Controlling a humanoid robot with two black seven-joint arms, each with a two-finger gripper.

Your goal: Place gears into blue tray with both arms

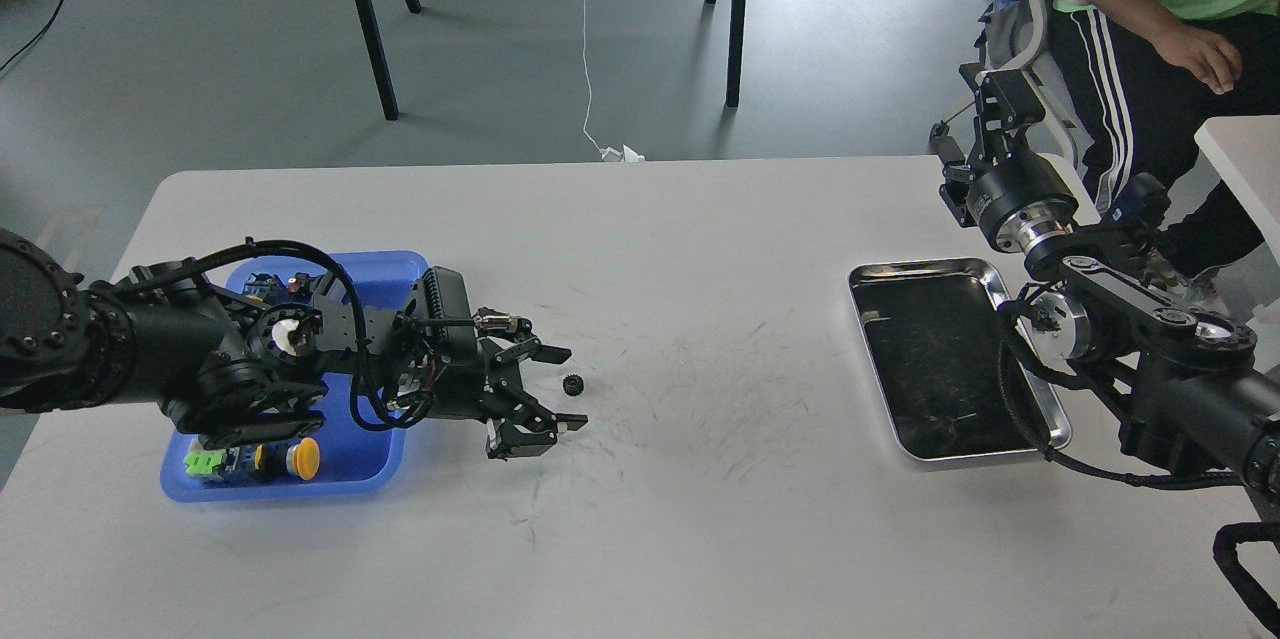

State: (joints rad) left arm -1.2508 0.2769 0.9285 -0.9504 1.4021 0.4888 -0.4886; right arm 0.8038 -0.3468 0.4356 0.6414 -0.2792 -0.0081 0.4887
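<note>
One gear [572, 383] lay on the white table [700, 519] between the spread jaws of the left gripper [560, 389], just right of the one blue tray [385, 269], while the right gripper [1005, 99], its jaw state unreadable, hung beyond the one silver tray [1020, 414].

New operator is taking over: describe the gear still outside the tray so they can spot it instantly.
Start at the blue tray on the table's left. Just right of it, the left gripper is spread open. The gear lies on the bare white tabletop between its fingertips: tiny, black, toothed.
</note>
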